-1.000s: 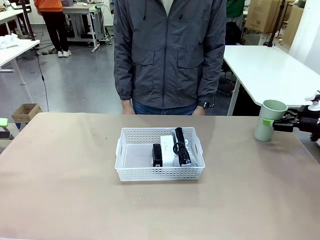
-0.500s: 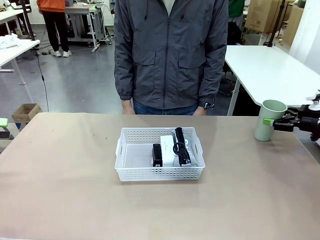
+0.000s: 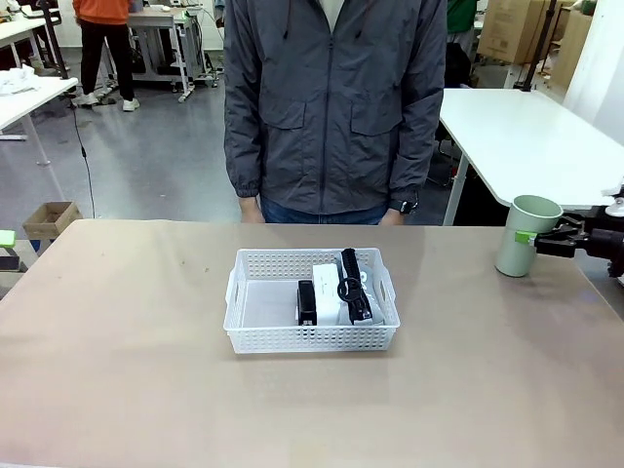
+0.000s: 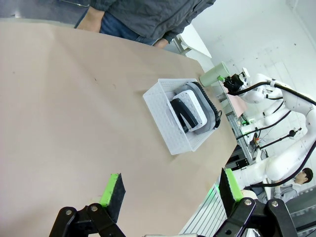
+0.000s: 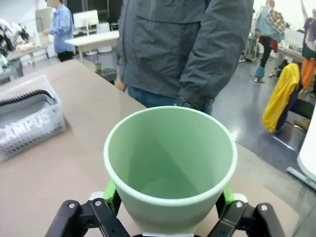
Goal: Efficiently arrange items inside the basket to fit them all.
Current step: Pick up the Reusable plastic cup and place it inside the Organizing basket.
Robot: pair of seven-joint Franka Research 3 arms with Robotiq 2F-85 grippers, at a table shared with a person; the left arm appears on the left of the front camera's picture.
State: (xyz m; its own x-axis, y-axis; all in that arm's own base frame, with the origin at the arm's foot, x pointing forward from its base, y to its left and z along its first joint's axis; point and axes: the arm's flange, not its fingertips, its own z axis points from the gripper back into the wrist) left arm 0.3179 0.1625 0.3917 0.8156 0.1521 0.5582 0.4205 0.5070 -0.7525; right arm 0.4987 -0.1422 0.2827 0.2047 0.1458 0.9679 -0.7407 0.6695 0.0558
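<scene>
Basket sits mid-frame on the table, holding pouch, white box and stapler. Green cup stands at right, clamped in the right pincer; a hard squeeze could crush it. Left pincer is spread apart.

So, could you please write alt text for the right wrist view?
The right gripper has its black fingers closed on a pale green paper cup on the brown table. A white perforated plastic basket sits at left; a person in a grey jacket stands behind.
</scene>
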